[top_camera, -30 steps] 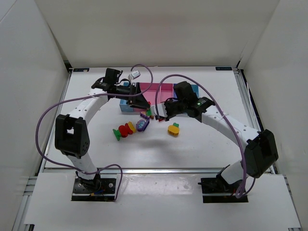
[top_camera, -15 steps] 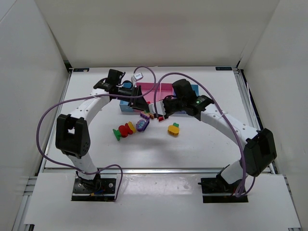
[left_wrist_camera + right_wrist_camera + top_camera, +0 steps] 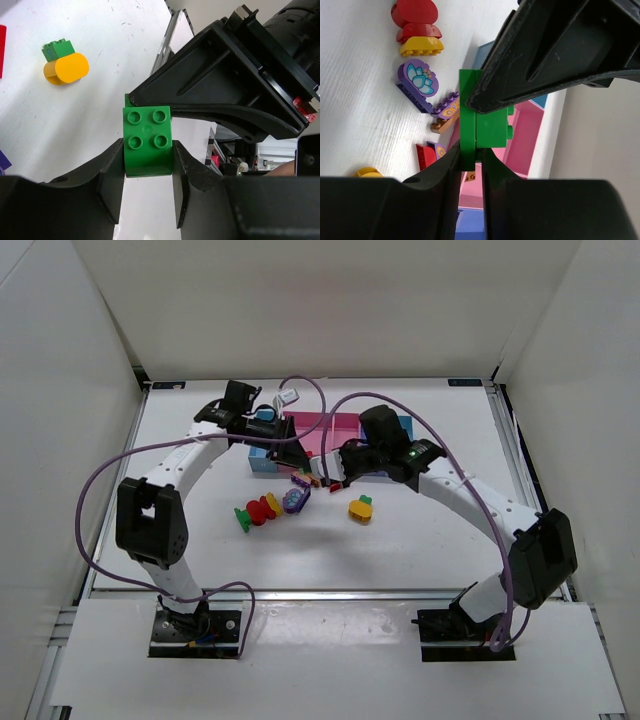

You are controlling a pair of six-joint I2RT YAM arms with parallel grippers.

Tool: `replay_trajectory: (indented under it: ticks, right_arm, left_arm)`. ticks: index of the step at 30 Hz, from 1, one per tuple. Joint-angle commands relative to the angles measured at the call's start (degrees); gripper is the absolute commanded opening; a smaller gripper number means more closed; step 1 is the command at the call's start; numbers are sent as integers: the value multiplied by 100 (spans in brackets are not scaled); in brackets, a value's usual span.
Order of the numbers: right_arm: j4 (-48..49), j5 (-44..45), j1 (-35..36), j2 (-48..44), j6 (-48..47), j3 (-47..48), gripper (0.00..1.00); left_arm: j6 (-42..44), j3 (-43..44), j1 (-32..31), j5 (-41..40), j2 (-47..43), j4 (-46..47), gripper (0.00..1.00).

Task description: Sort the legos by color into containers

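The left gripper (image 3: 148, 155) is closed on a green brick (image 3: 147, 142), one finger flat against each side and the four studs facing the wrist camera. The right gripper (image 3: 469, 160) meets it head-on, its black body filling the space just beyond the brick. Its jaws are pinched to a narrow gap on a thin green plate (image 3: 468, 115) that lies flat against the brick's studless side. A corner of that plate shows behind the brick in the left wrist view. Both pieces hang above the table (image 3: 200, 540), with both grippers touching the joined pair. Just past the right fingers lies a pink bin (image 3: 527, 130), with a blue bin (image 3: 260, 462) joined beside it. Below the right gripper, nearest first, are a small purple piece (image 3: 445, 107), a red wedge (image 3: 425, 152) and a purple flower piece (image 3: 417, 77). Farther out are a yellow piece (image 3: 421, 46) and a red piece (image 3: 415, 12). Well apart on the other side, an orange piece (image 3: 65, 67) topped by a small green block lies alone on the table.
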Motion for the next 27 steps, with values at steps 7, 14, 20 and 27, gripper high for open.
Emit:
replay_trajectory:
  ticks: [7, 14, 20, 27]
  right_arm:
    - [-500, -458, 282, -636, -344, -707, 10]
    - [-694, -283, 282, -865, -169, -927, 10]
    - [-255, 821, -201, -726, 2249, -717, 9]
    - [-622, 2616, -886, -67, 5426, 328, 2]
  left_arm:
    - [-604, 797, 290, 92, 78, 1146, 20]
    - [-1960, 120, 651, -136, -212, 2768, 12]
    - [-1390, -30, 573, -1320, -704, 2418, 12]
    - [-396, 154, 142, -3290, -1135, 1960, 12]
